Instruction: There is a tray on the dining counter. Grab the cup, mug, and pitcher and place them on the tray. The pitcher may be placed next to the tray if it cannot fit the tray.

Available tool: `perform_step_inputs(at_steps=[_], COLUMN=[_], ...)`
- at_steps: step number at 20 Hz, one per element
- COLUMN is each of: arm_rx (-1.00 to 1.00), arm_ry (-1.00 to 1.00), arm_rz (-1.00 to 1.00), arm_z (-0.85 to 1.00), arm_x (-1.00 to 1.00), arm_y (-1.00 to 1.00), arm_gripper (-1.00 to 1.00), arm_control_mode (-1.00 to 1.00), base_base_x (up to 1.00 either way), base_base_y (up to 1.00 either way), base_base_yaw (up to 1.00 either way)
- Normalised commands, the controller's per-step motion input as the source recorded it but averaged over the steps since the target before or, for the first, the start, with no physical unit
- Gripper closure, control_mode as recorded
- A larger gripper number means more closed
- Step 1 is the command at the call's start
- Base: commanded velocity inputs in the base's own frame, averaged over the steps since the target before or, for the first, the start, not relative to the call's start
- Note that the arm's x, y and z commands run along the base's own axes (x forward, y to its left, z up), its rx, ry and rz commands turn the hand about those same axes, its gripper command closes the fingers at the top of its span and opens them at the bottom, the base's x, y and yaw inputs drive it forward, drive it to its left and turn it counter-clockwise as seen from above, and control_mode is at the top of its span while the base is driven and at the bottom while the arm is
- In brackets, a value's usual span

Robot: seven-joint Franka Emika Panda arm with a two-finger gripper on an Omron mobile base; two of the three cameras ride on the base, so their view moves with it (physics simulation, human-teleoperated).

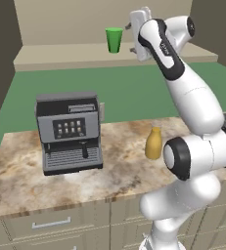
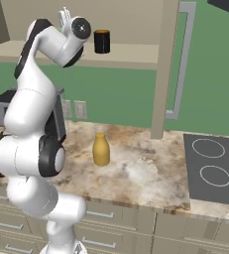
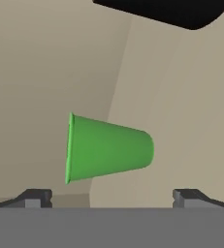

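No legible text or labels anywhere.

Cup (image 1: 114, 39) on the shelf (image 1: 60, 54); pitcher (image 1: 153, 143) on counter (image 1: 114, 171), right of coffee machine (image 1: 69, 131).

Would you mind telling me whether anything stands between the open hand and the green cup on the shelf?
Nothing visible does. In the hand view the cup lies straight ahead between the two fingertips, with bare shelf around it. The black mug stands off to one side, clear of the approach. The hand is open, not touching the cup.
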Motion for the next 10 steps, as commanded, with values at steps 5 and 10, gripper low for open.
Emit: perform_step_inputs(at_steps=[5,10], arm_rx=[0.00,0.00], arm_ry=[0.00,0.00], arm_rz=[0.00,0.00], arm_z=[0.00,0.00], arm_x=[0.29,0.19], arm_y=[0.02,0.02], arm_gripper=[-1.00,-1.00], arm_control_mode=[-1.00,-1.00], base_base_x=[0.00,0.00], base_base_y=[0.00,0.00], base_base_yaw=[0.00,0.00])
